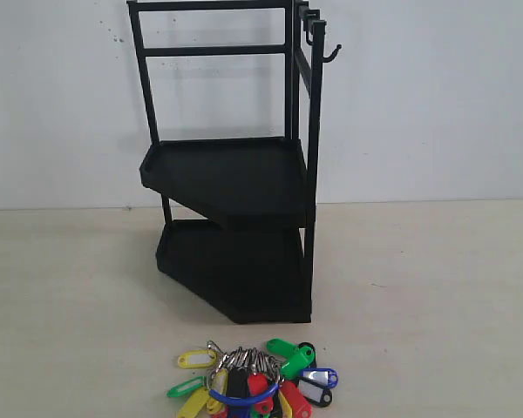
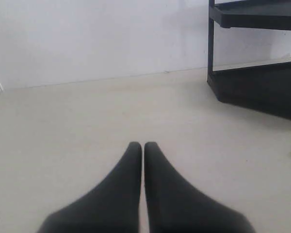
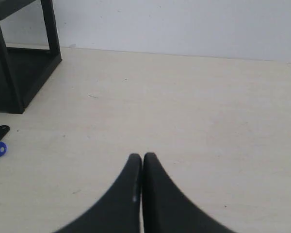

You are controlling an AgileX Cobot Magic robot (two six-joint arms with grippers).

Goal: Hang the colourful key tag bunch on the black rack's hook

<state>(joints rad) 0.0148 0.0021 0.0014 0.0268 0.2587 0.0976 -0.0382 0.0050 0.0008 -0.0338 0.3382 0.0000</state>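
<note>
Two grippers, both mine, show fingertips pressed together with nothing between them: the left gripper [image 2: 143, 145] and the right gripper [image 3: 142, 156] each hang low over bare bench [image 1: 436, 287]. I see the bunch [image 1: 253, 383] lying flat on the bench just before the rack [image 1: 231, 174], apart from it. High above, the hook [image 1: 331, 54] juts from the rack's front post.
</note>
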